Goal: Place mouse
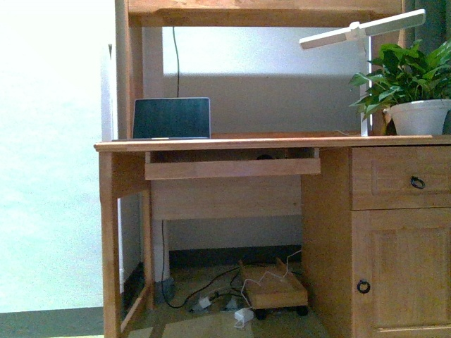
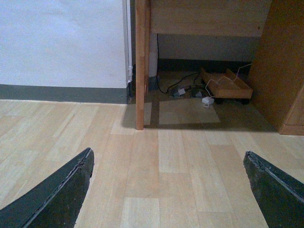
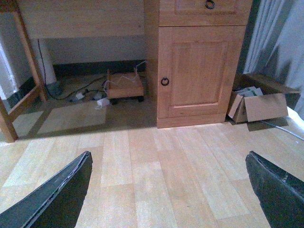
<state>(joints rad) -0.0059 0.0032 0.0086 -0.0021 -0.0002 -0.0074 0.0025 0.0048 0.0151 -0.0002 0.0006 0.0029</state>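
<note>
The left gripper point(image 2: 167, 154) had its fingers point(image 2: 57, 194) spread wide with nothing between them, over bare wooden floor point(image 2: 180, 190). The right gripper point(image 3: 167, 155) was spread and empty likewise. Both hung low and well short of the desk point(image 1: 225, 144), probably a resting pose, since neither arm showed in the front view.

The mouse point(image 1: 266, 156) seemed to be the small dark rounded shape on the pull-out keyboard tray point(image 1: 232, 168), though it was too small to be sure. The desktop overhung it closely, so reaching in looked awkward.

An open laptop point(image 1: 171, 117) stood on the desk's left. A potted plant point(image 1: 409, 84) and a white lamp point(image 1: 363, 29) crowded the right, above the cabinet door point(image 3: 197, 71). Underneath lay a wheeled wooden stand point(image 2: 227, 85) and loose cables point(image 2: 175, 88).
</note>
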